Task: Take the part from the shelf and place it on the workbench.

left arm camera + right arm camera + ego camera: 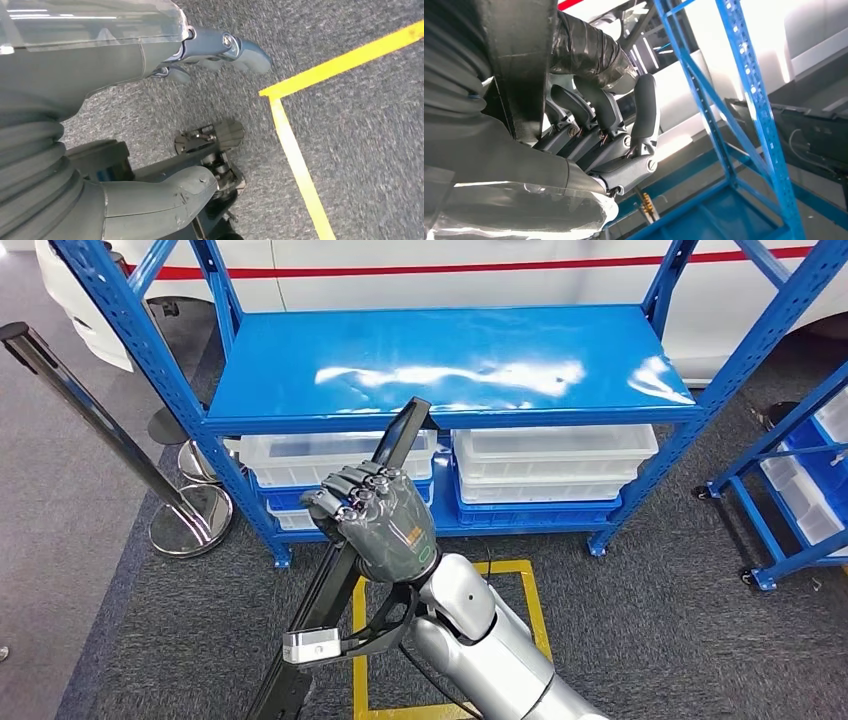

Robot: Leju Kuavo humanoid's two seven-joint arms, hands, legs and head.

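1. Clear plastic bins [553, 462] are sitting stacked under the glossy blue shelf [450, 365]; their contents are unclear.
2. The right hand [375, 520] is clamping its fingers [599, 107] around the long, flat black part [340, 580], tilted, near the shelf's front edge.
3. The left hand [220, 50] is hanging over grey carpet [360, 130], fingers apart, gripping nothing.

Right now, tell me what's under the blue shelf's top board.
Under the top board sit clear plastic bins on a lower level. The long dark part in the right hand hides part of the left bins.
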